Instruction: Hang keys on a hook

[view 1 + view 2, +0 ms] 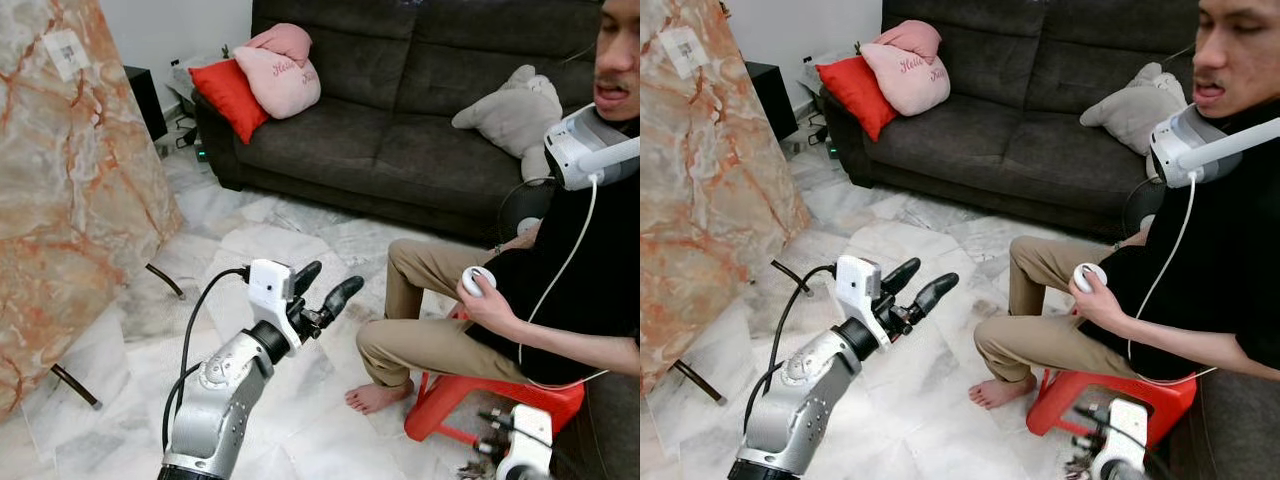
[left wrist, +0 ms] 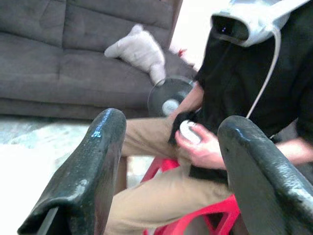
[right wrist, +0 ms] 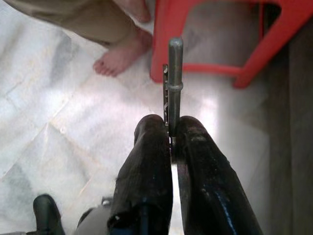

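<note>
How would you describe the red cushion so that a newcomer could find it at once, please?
Start at the dark grey sofa along the back wall and go to its left end. The red cushion leans there against the armrest, beside a pink cushion; it alone is bright plain red.

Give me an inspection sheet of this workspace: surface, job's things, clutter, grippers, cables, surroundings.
Surface: pale marble floor, no table in view.
Job's things: a metal key pinched between the right gripper's fingers; hook: on the white patch on the marble slab.
Clutter: red cushion, pink cushion and a grey plush toy on the sofa.
Grippers: left gripper raised over the floor, fingers apart, holding nothing; right gripper shut on the key, low beside the red stool.
Cables: black cable looping along the left arm; white cable hanging from the person's headset.
Surroundings: dark sofa; marble slab leaning on the robot's left; a seated person holding a white controller.
</note>
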Motion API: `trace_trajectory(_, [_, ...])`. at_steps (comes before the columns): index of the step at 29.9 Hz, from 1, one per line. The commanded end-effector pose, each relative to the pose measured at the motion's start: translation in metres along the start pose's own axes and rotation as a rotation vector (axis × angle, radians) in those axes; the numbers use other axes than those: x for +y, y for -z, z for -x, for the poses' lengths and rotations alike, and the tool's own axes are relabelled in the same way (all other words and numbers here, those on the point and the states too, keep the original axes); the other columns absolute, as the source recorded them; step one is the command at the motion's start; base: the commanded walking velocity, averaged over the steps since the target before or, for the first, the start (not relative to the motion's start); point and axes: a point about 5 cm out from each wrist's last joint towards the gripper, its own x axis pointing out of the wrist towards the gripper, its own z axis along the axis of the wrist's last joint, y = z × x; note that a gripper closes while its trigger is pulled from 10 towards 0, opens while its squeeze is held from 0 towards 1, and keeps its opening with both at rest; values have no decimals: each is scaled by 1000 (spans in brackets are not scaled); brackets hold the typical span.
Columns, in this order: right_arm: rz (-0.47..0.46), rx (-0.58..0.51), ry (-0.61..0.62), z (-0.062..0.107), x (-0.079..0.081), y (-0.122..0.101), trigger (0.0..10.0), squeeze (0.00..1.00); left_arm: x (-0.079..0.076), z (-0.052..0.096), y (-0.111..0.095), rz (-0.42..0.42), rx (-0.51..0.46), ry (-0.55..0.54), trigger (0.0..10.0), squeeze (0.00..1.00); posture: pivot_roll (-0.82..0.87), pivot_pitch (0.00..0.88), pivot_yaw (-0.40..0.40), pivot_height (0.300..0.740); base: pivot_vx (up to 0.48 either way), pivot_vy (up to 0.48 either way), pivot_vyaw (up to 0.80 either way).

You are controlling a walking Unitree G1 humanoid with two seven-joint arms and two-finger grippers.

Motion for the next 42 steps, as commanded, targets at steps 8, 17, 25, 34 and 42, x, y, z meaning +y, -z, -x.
trace_trajectory(8, [6,-19,1,1,1,4,10000,0,16,-2,-3,-90,-8,-109,10000,0,46,0,-45,740,0,0,500])
trace_trajectory(17, [93,-4,-12,0,8,7,10000,0,23,-5,-8,-104,-33,-165,10000,0,45,0,-36,740,0,0,800])
trace_trajectory(25, [75,12,-29,0,12,12,10000,0,25,-8,-15,-119,-79,-201,10000,0,33,0,-45,740,0,0,800])
trace_trajectory(34, [86,36,-21,2,2,16,10000,0,27,-7,-10,-115,-69,-226,10000,0,16,0,-50,740,0,0,800])
trace_trajectory(42, [107,63,1,9,-22,23,10000,0,32,-1,-10,-123,-72,-277,10000,0,37,0,-77,740,0,0,800])
